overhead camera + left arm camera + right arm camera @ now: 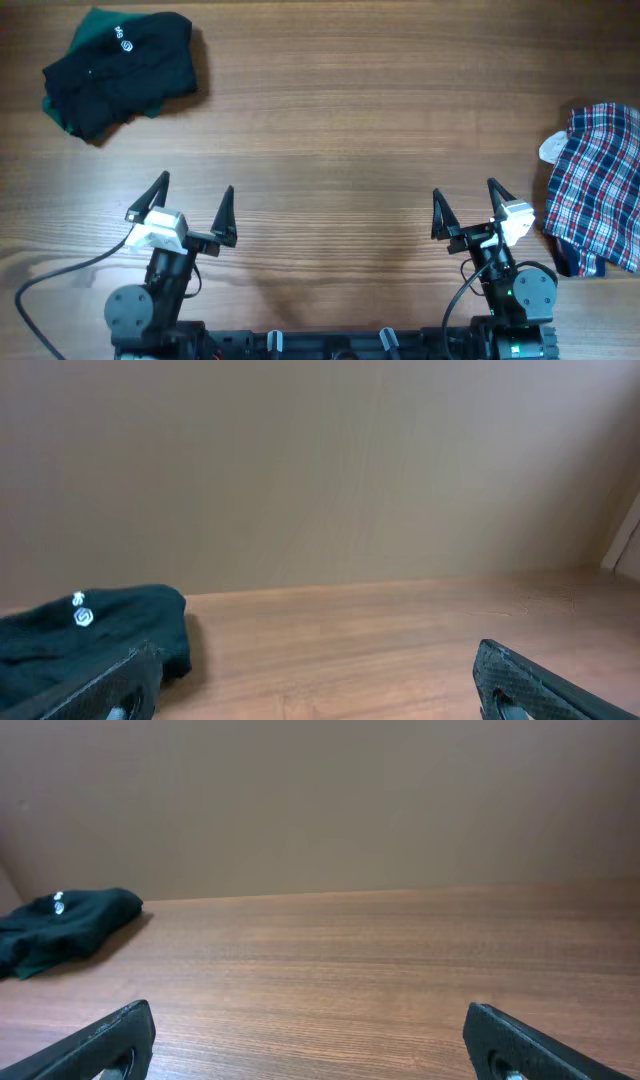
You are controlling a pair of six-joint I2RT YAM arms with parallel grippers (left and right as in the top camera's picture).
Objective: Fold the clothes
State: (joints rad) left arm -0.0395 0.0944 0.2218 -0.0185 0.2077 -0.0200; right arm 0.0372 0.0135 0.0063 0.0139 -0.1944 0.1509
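- Ahead of the left tool (196, 182) and off to its left, well apart from it, the black top (125, 75) lies in a crumpled heap on the wooden surface (330, 120).
- Small white logo marks (122, 38) show on the side of the heap farthest from the tool.
- A dark green garment (97, 18) peeks out from under the black top along the heap's far edge and again at its left edge; the two are touching, the black one on top.
- The left tool stands released, its two dark fingers (160, 185) spread wide with nothing between them, and it hangs over bare wood.
- From the left wrist camera, the black top (95, 630) sits ahead and to the left, just past the left finger (110, 685).
- To the right of the right tool (464, 187), near it but not touching, a red-white-blue plaid garment (600, 185) lies bunched at the surface's right edge.
- A small white patch (553, 148) shows at the plaid garment's side nearest the tool; what it is cannot be told.
- The right tool is also released, jaws wide apart and empty, with bare wood in front of it.
- From the right wrist camera, the black top (65, 925) lies far ahead and to the left, and the plaid garment is out of view.
- A black cable (60, 280) trails from the left arm behind its tool.
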